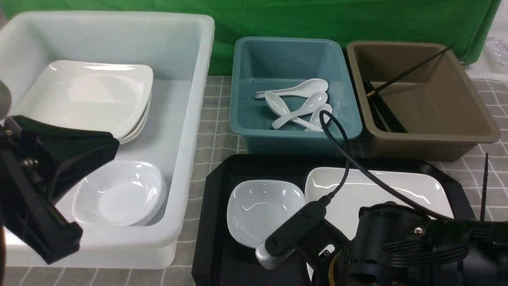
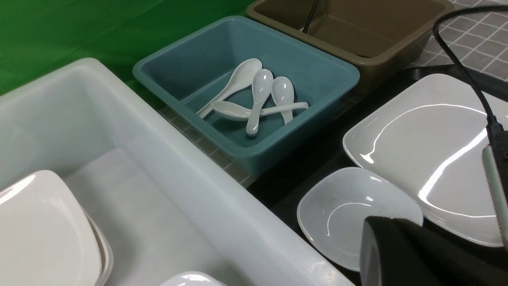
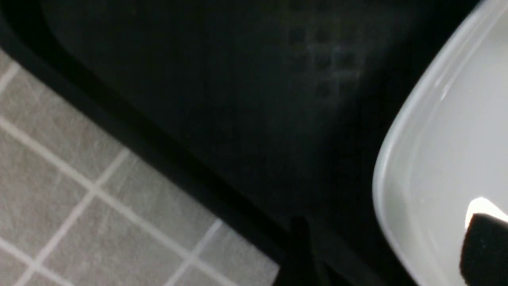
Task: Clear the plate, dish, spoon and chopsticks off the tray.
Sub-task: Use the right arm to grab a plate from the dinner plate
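The black tray point(image 1: 216, 222) holds the small dish point(image 1: 262, 210) and, to its right, the large white plate point(image 1: 381, 188). My right arm point(image 1: 397, 246) hangs low over the plate's near side. In the right wrist view my right gripper point(image 3: 391, 226) is open, its dark fingers point(image 3: 486, 246) wide apart astride the plate's rim point(image 3: 401, 167). My left gripper point(image 1: 79, 155) is shut and empty above the white bin, its fingers point(image 2: 397, 250) showing over the dish point(image 2: 349, 206). Several white spoons point(image 1: 297, 103) lie in the teal bin. Black chopsticks point(image 1: 408, 71) rest in the brown bin.
The large white bin point(image 1: 190, 119) on the left holds stacked plates point(image 1: 91, 95) and stacked dishes point(image 1: 119, 194). Teal bin point(image 1: 246, 127) and brown bin point(image 1: 476, 131) stand behind the tray. A thin black stick point(image 1: 485, 186) shows by the tray's right edge. A green cloth hangs at the back.
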You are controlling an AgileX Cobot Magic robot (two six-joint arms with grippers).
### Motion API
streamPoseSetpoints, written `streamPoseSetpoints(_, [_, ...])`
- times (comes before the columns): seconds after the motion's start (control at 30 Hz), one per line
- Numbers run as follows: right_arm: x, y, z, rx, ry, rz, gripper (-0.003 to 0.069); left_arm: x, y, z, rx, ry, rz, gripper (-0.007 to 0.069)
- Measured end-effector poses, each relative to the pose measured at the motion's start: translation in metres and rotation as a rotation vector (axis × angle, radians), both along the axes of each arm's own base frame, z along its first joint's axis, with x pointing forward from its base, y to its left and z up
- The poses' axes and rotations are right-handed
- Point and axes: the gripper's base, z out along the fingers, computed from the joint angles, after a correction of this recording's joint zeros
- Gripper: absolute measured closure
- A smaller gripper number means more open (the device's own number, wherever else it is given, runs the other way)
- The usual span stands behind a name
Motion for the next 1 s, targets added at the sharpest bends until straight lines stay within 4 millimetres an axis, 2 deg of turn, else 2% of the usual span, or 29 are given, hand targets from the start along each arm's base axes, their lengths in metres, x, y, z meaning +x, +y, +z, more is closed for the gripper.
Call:
streamPoseSetpoints(0.13, [0.004,0.004,-0.004,-0.012,-0.018,0.017,0.0127,0.000,0.000,0.000,0.000,0.000,0.000,0.0621])
streamPoseSetpoints(0.33, [0.011,0.007,-0.028,-0.099,-0.028,0.045,0.0126,0.000,0.000,0.000,0.000,0.000,0.000,0.0621])
streamPoseSetpoints(0.5, [0.013,0.009,-0.034,-0.110,-0.032,0.057,0.0129,0.000,0.000,0.000,0.000,0.000,0.000,0.0621])
streamPoseSetpoints(0.63, [0.014,0.011,-0.035,-0.101,-0.039,0.064,0.0162,0.000,0.000,0.000,0.001,0.002,-0.001,0.0621])
streamPoseSetpoints(0.87, [0.023,0.008,-0.036,-0.076,-0.045,0.041,0.0279,-0.001,-0.001,0.000,-0.009,0.010,-0.005,0.0621])
streamPoseSetpoints(1.0, [0.027,0.005,-0.036,-0.071,-0.041,0.007,0.0296,-0.001,-0.001,0.000,-0.018,0.014,-0.007,0.0621])
